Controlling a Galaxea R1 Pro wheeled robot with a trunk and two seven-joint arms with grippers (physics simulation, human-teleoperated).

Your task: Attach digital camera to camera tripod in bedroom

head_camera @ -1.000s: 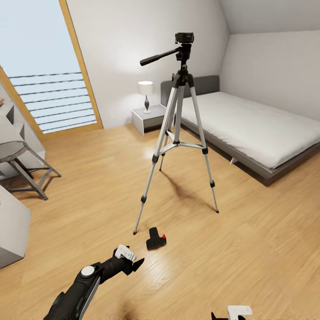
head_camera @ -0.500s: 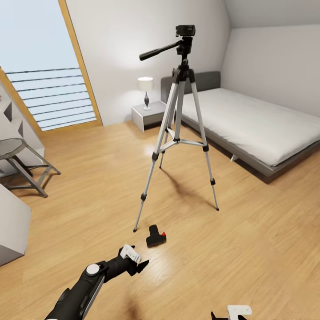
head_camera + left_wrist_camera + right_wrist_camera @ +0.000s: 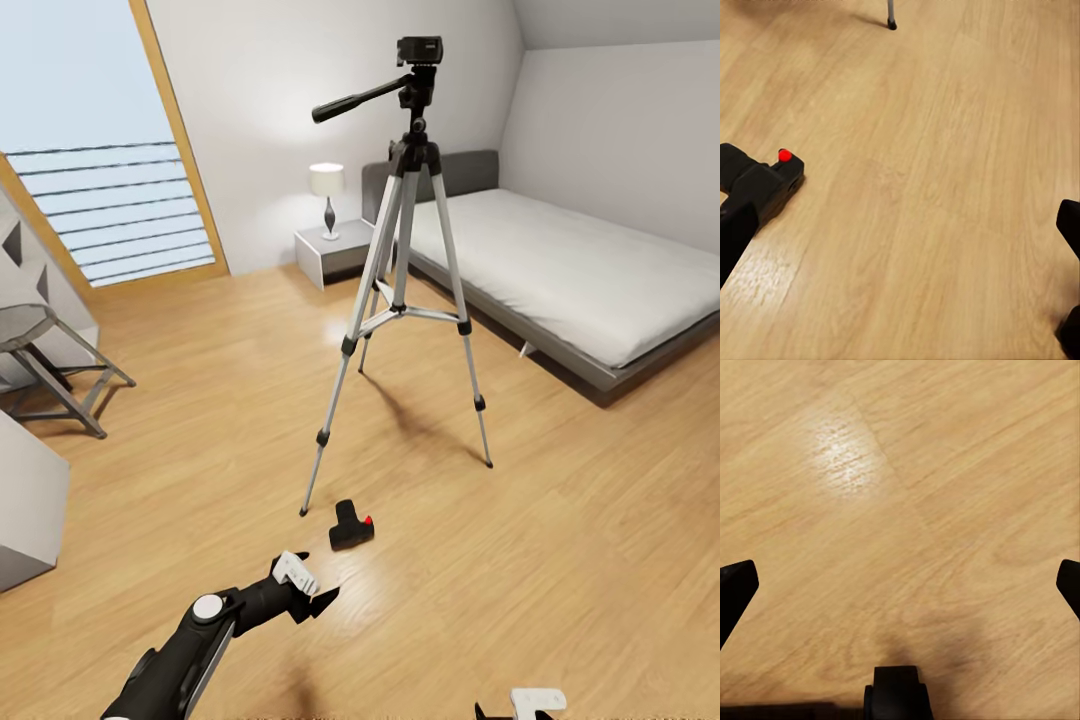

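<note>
The small black digital camera (image 3: 351, 525) with a round red button lies on the light wood plank floor (image 3: 560, 520), just beside a foot of the tall silver-legged camera tripod (image 3: 405, 300); the left end effector (image 3: 312, 592) hovers near it, fingers spread; the right end effector (image 3: 900, 585) is spread too.

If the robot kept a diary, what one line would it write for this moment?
phase: reaching | camera: lying on floor beside tripod foot | left gripper: open, empty, short of camera | right gripper: open, over bare floor
</note>
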